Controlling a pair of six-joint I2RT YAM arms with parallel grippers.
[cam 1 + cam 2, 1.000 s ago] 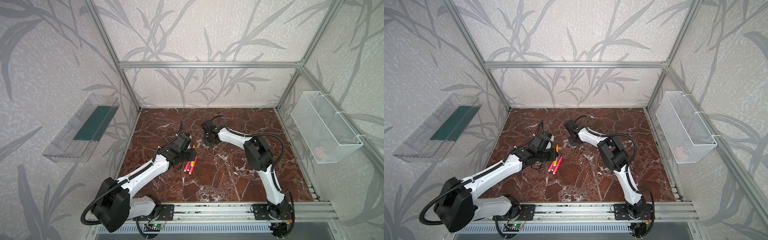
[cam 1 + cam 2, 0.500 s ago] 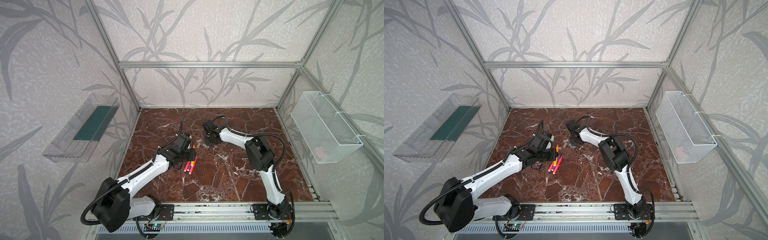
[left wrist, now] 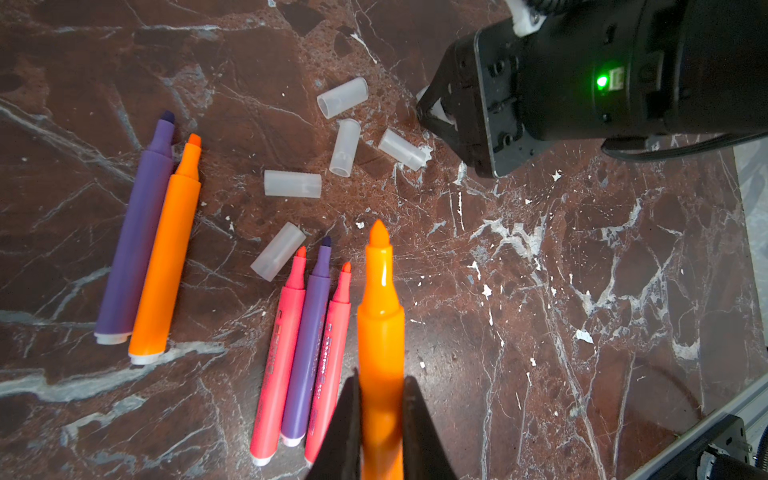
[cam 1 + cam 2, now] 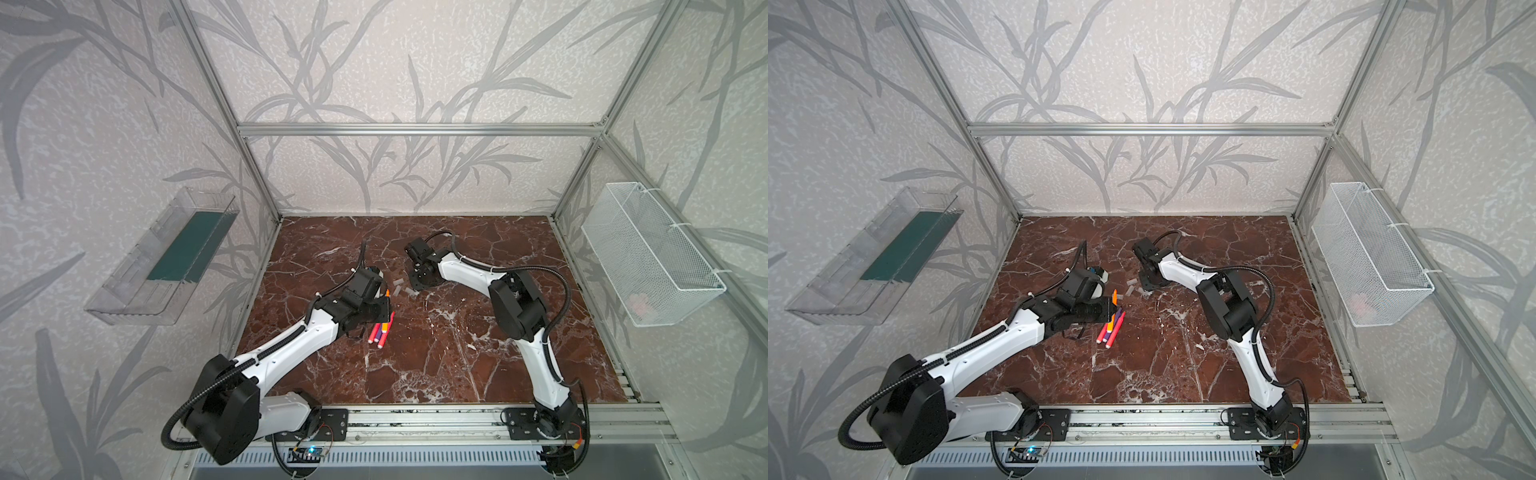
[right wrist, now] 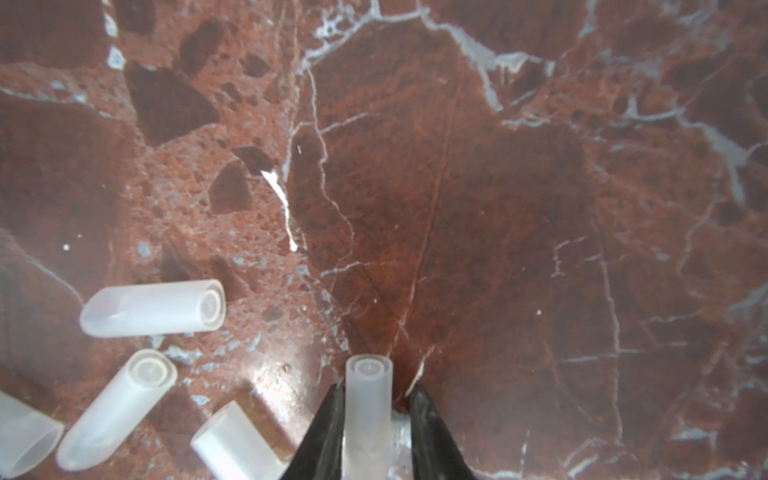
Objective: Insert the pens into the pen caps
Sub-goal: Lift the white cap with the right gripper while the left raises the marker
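Pincer, left (image 3: 381, 376): pinching slim orange marker pen (image 3: 380, 316) by its barrel, tip pointing ahead.
Spare pens: five other pens (image 3: 307, 332) lying on red marble tabletop (image 3: 540, 291).
Spare caps: five translucent greyish-white plastic caps (image 3: 293, 183) lying just beyond them.
Pincer, right (image 5: 377, 388): open around sixth cap (image 5: 368, 399).
Technique: lining tip and cap mouth on one axis, then pushing straight.
Change: both arms barely shifting since a second ago, left grip holding.
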